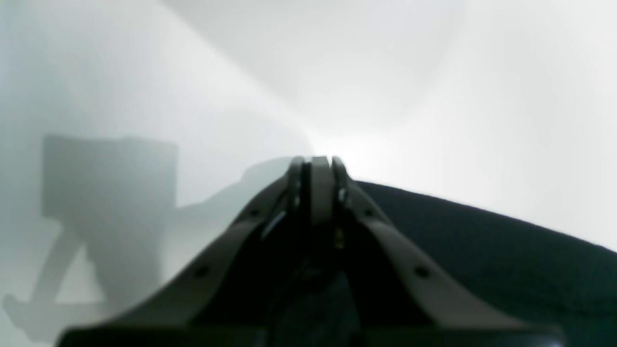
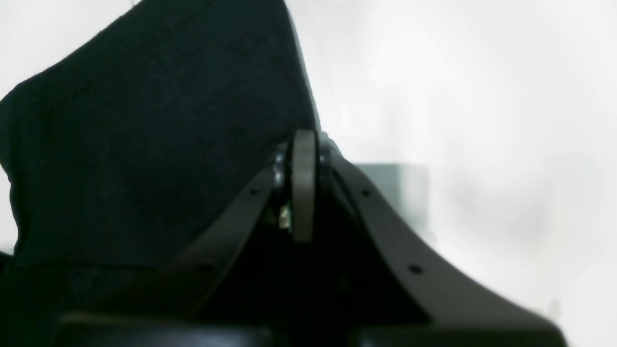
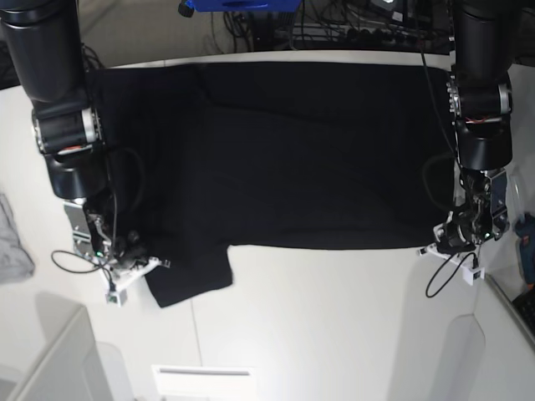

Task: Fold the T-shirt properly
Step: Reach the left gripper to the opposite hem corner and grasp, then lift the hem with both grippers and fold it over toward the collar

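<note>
I see both arms reaching down from the far side of the white table [image 3: 334,334], one at each side of the T-shirt [image 3: 292,159]. My left gripper [image 1: 320,166] sits at the right-hand near corner of the cloth; its jaws are pressed together, with black fabric just beside them on the right, and I cannot tell whether any cloth is pinched. My right gripper [image 2: 303,144] is low at the left side, jaws drawn together against black fabric that rises up beside it; a grip is not clear. The T-shirt lies plain side up across the far half of the table, long axis left to right, one sleeve [image 3: 188,280] hanging toward me at the near left. A small grey cloth [image 3: 12,242] lies at the left edge.
</note>
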